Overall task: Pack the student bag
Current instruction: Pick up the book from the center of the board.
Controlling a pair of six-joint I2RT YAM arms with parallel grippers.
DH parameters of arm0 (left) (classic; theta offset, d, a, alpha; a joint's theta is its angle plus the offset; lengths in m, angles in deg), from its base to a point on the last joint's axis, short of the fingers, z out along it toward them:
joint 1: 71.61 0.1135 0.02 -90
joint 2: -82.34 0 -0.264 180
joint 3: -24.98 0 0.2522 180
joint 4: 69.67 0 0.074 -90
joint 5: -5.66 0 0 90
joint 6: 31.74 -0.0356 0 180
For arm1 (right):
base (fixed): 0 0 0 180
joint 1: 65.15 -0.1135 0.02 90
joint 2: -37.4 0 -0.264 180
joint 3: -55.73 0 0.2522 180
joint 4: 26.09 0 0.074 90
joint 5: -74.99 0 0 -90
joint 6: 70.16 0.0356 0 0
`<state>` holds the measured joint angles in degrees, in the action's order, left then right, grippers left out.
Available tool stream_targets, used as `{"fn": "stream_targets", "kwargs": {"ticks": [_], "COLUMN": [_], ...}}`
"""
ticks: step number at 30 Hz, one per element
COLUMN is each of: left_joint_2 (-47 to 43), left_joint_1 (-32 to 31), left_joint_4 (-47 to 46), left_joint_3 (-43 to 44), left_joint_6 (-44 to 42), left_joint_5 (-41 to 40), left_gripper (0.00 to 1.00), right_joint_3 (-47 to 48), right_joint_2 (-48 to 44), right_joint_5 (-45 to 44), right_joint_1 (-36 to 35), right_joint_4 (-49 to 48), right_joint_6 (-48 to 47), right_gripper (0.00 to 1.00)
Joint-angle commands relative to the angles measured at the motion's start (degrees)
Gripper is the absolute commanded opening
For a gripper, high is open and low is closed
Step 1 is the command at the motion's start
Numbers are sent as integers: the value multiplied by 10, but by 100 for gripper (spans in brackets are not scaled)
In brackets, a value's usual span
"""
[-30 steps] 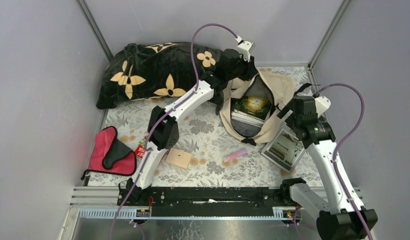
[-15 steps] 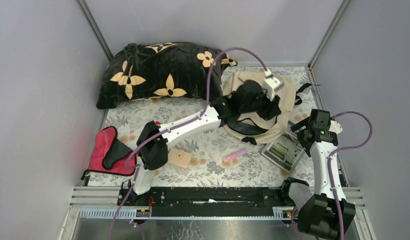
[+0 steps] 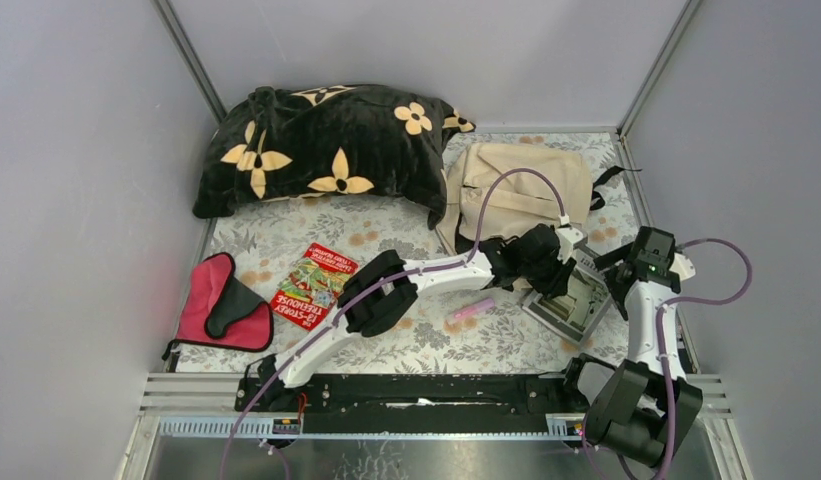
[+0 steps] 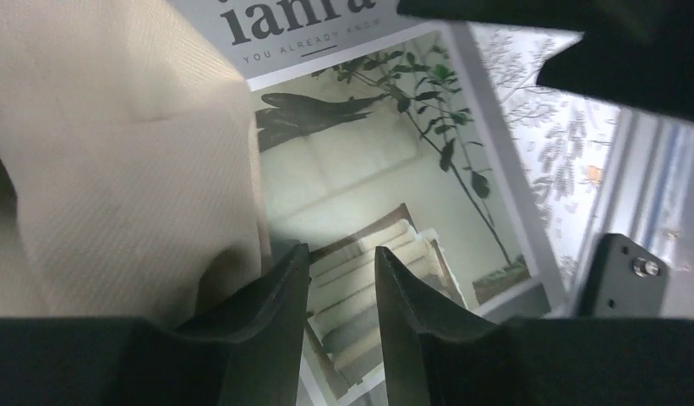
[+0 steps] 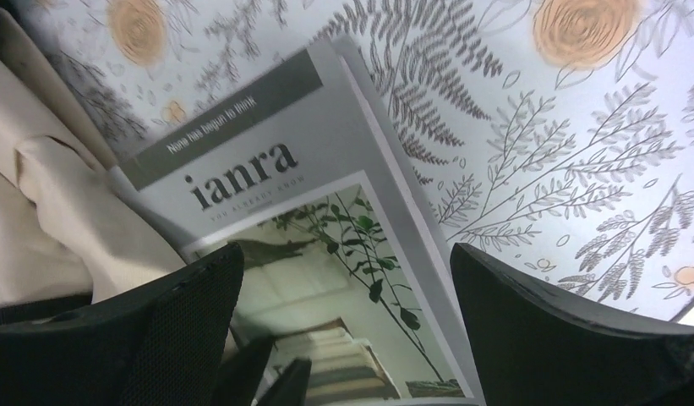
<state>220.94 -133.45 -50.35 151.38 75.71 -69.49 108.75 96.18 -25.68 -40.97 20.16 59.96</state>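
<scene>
**Bag mouth fallen shut; both arms at the magazine**

The left jaws (image 4: 341,251) stand narrowly parted with nothing between them, low over the magazine (image 5: 284,169). The right jaws (image 5: 343,254) are spread wide above the same cover and hold nothing.

1 second ago the left jaws were at the mouth of the student bag (image 3: 516,185), which gaped with books showing inside. The left arm has since swung across to the magazine. The student bag now lies collapsed at the far right of the bench (image 3: 286,235), its fabric overlapping the magazine's edge.

Judgement: the mouth needs reopening before the magazine can go in.

Also on the bench are a pink stick (image 3: 471,308), a red book (image 3: 311,285), a red-and-black pouch (image 3: 221,305) and a black flowered pillow (image 3: 316,140). The covering is floral, and plain grey walls stand on 3 sides.
</scene>
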Motion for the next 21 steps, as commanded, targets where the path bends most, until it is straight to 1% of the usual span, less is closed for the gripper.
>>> {"fn": "stream_targets", "kwargs": {"ticks": [1, 4, 8, 12, 17, 19, 21], "left_joint_2": [37, 36, 14, 5, -9, -9, -12], "left_joint_1": [14, 42, 74, 92, 108, 116, 120], "left_joint_4": [40, 37, 3, 0, -7, 2, 6], "left_joint_3": [61, 48, 7, 2, -7, -3, -7], "left_joint_6": [-12, 1, 20, 15, 13, 14, 16], "left_joint_5": [-87, -94, -90, -75, -79, -75, -66], "left_gripper": [42, 41, 41, 43, 47, 50, 56], "right_joint_3": [-39, -58, -70, -74, -87, -94, -100], "right_joint_2": [4, 22, 37, 71, 98, 94, 88], "right_joint_5": [52, 117, 142, 194, 220, 227, 245], "right_joint_1": [2, 2, 3, 3, 2, 3, 3], "right_joint_4": [-60, -102, -132, -161, -183, -191, -202], "right_joint_6": [1, -21, -40, -61, -63, -67, -70], "right_gripper": [100, 100, 100, 100, 100, 100, 99]}}
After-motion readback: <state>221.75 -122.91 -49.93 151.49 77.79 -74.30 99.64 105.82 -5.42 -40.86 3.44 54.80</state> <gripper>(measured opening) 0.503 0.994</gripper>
